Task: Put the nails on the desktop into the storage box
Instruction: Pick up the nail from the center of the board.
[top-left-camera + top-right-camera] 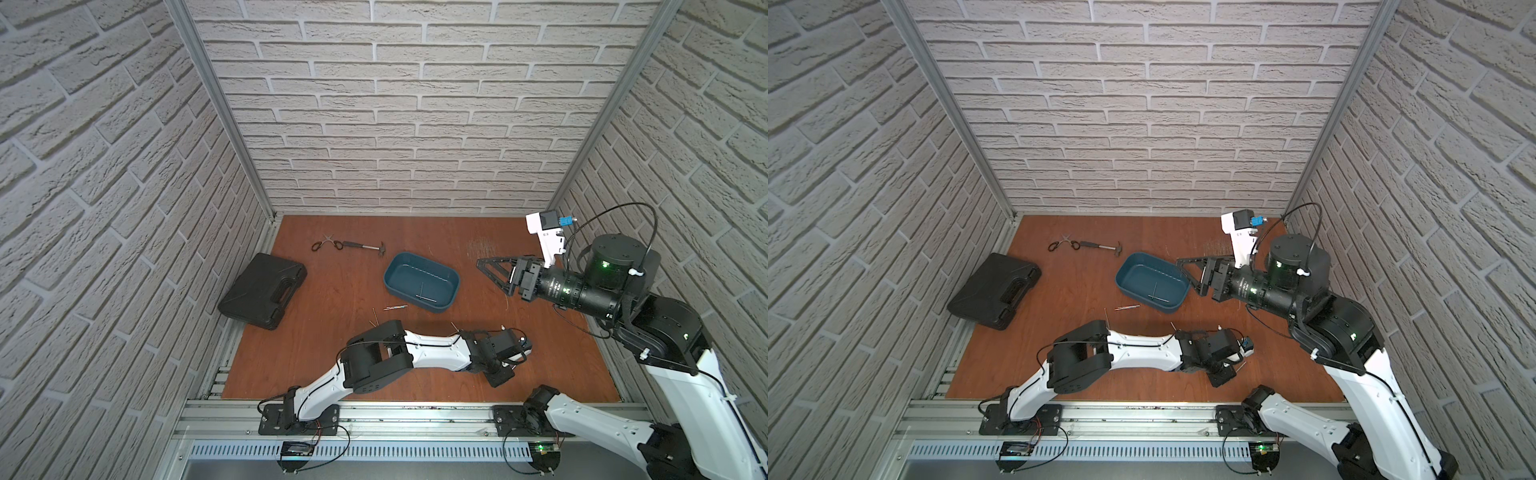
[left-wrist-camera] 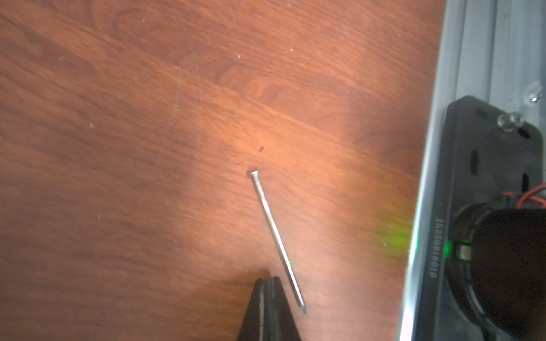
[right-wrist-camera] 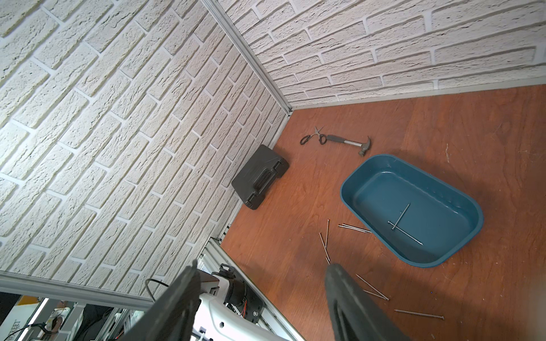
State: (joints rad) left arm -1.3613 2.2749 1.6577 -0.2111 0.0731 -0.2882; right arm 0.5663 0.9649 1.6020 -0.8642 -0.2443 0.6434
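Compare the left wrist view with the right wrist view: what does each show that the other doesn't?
Only left wrist: the shut left gripper with one nail lying beside it, not between its jaws, and the aluminium rail.
Only right wrist: the open right gripper, the storage box holding two crossed nails, the hammer, scissors, black tool case and brick walls.
Both: the desktop with loose nails on it.

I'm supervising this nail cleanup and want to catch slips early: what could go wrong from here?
1. The left gripper is shut beside the nail, apparently not around it, so it may lift off empty or flick it away.
2. Loose nails lie right by the left arm; a swing toward the storage box could scatter them.
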